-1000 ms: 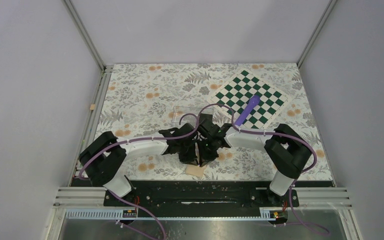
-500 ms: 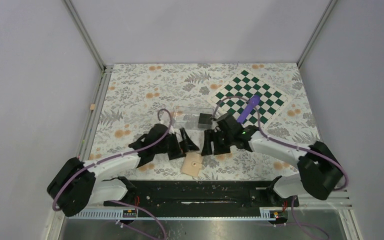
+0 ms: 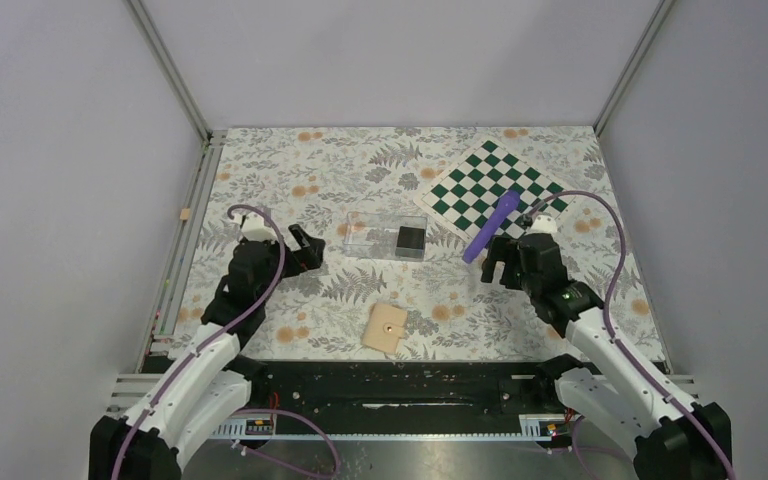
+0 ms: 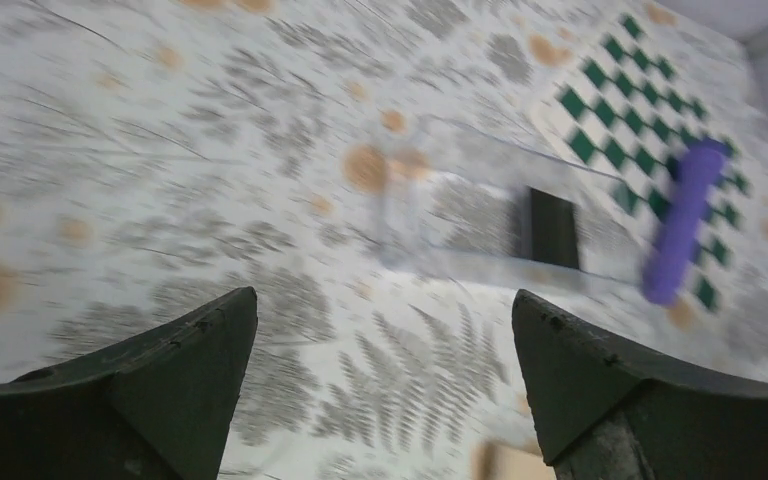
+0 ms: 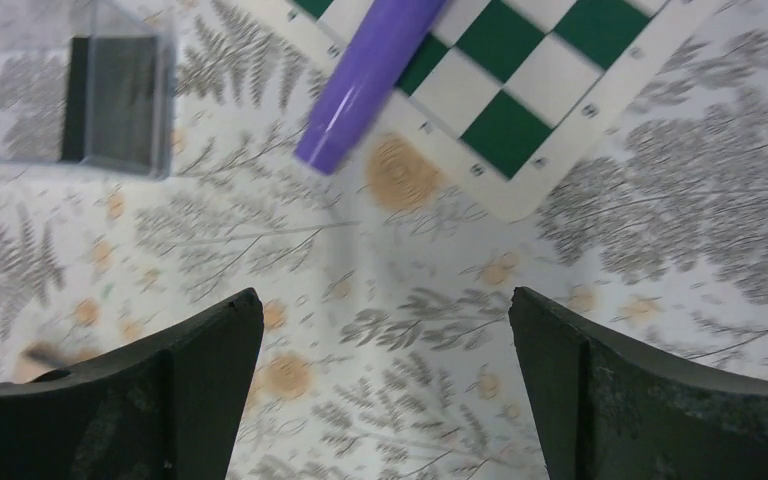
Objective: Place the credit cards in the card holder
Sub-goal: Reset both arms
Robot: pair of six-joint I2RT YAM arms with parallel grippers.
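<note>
Top external view: the tan card holder (image 3: 385, 328) lies shut on the tabletop (image 3: 260, 170), near the front edge, between the two arms. The left gripper (image 3: 303, 250) hangs left of the clear box (image 3: 370, 232), jaws spread wide, gripping and touching nothing. The right gripper (image 3: 497, 268) hovers near the purple tube (image 3: 491, 227), jaws equally wide and likewise bare.

clear box (image 3: 365, 235) mid-table | purple tube (image 3: 492, 227) lying partly on checkerboard (image 3: 480, 180) | floral tablecloth (image 3: 290, 170) under all
</note>
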